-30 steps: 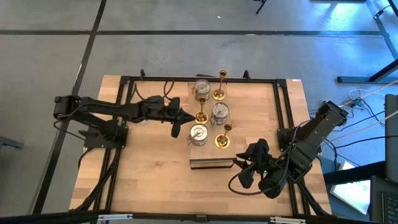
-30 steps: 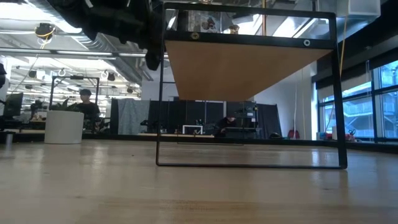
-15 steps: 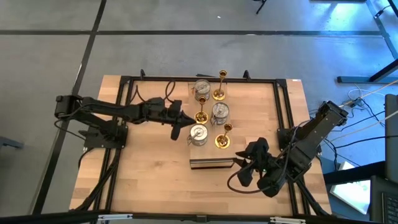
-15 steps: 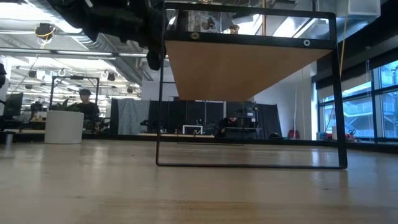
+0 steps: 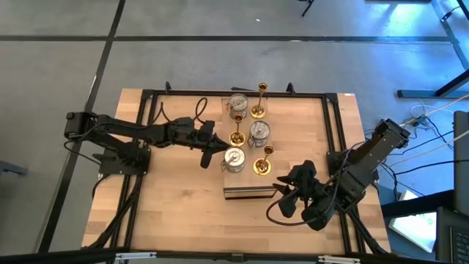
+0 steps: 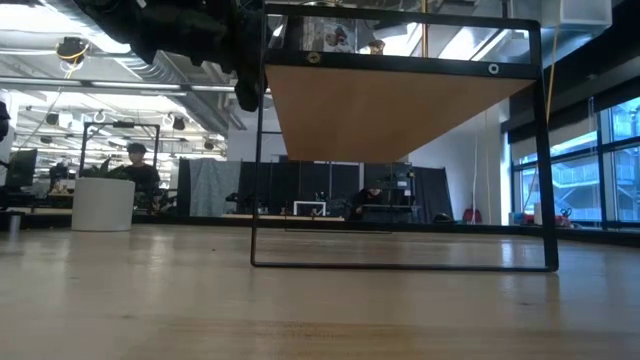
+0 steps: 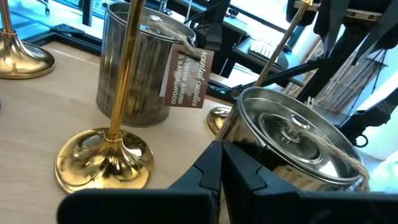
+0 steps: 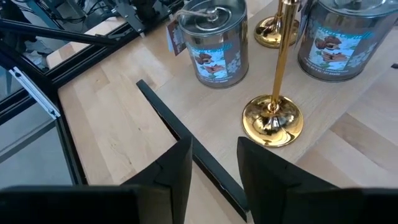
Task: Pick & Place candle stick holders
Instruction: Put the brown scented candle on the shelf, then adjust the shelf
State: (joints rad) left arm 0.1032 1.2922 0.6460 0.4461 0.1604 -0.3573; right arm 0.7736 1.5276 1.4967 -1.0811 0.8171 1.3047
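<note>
Six holders sit mid-table in the high view: three silver tins, three gold sticks. My left gripper [image 5: 208,152] has crept a bit closer to the near silver tin [image 5: 234,159] than half a second ago, tip now just beside it, not touching that I can tell. My right gripper [image 5: 281,192] has shifted slightly toward the dark bar [image 5: 248,193], hovering at its end. Holders themselves unmoved. Near gold stick [image 5: 263,163] stands just right of that tin, middle gold stick [image 5: 237,136] and middle tin [image 5: 259,133] behind, far tin [image 5: 238,105] and far gold stick [image 5: 259,105] at the back. Wooden table [image 5: 168,202], black frame, grey floor around.

Low view: only the bare tabletop [image 6: 300,320], a black frame with a wood panel [image 6: 390,110], my left arm dark at top left. Room behind has a white planter [image 6: 102,204] and a seated person [image 6: 138,168]; unchanged. Holders barely visible here.

Left wrist view: my fingers [image 7: 214,171] pressed together, empty, right up against the lidded tin [image 7: 292,146]. Gold stick base [image 7: 102,158] beside, tagged tin [image 7: 140,65] behind; tag unreadable elsewhere.

Right wrist view: my fingers [image 8: 177,162] apart, nothing between, over the bar [image 8: 186,140]. Gold stick [image 8: 273,121] upright beyond, printed tins [image 8: 214,40] behind.
</note>
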